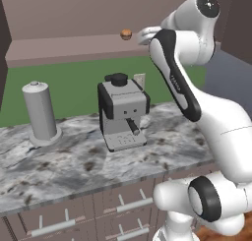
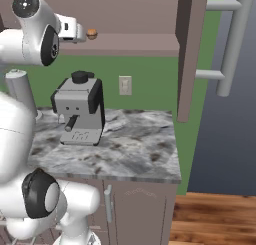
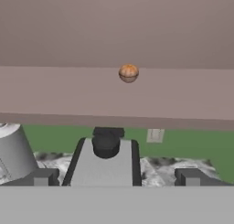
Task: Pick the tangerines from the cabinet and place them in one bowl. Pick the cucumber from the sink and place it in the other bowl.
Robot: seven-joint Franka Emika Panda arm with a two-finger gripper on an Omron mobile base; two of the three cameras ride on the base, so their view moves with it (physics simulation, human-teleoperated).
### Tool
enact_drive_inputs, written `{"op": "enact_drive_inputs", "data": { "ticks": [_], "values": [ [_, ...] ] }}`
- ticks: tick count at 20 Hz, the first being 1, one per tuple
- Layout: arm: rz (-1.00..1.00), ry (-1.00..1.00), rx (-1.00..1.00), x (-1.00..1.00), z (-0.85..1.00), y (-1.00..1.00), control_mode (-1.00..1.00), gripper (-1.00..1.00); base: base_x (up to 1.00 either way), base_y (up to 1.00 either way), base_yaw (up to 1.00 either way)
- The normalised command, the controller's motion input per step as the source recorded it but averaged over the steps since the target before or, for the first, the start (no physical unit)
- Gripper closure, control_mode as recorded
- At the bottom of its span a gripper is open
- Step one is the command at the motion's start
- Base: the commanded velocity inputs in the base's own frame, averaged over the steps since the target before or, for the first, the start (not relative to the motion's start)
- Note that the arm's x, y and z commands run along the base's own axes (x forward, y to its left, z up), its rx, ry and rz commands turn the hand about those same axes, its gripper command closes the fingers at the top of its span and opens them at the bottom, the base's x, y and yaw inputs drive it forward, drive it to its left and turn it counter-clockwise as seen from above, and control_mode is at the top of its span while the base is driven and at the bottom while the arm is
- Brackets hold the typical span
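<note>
Cabinet (image 3: 68, 90) shelf: tangerine (image 3: 128, 73) prob. ahead of open gripper (image 3: 116, 176).

- We are in a rendered home kitchen.
- A grey-veined marble countertop (image 1: 74, 161) crosses the middle of the left base view, above mauve drawer fronts with metal bar handles (image 1: 133, 204).
- A boxy grey-and-black espresso machine (image 1: 123, 112) stands at centre; a grey cylindrical canister (image 1: 40, 113) stands at left.
- A green wall with a beige switch plate (image 2: 125, 85) sits beneath a mauve-brown open wall cabinet (image 1: 64, 48) in the upper frame.
</note>
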Motion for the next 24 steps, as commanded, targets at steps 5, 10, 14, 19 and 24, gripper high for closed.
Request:
{"op": "enact_drive_inputs", "data": {
  "ticks": [5,10,14,19,24],
  "values": [
    [0.00,0.00,0.00,0.56,0.00,0.00,-1.00,-1.00,0.00,0.00,0.00],
    [0.00,0.00,0.00,0.54,0.00,0.00,-1.00,-1.00,0.00,0.00,0.00],
    [0.00,0.00,0.00,0.54,0.00,0.00,-1.00,-1.00,0.00,0.00,0.00],
    [0.00,0.00,0.00,0.36,0.00,0.00,-1.00,-1.00,0.00,0.00,0.00],
    [0.00,0.00,0.00,0.39,0.00,0.00,-1.00,-1.00,0.00,0.00,0.00]
  ]
}}
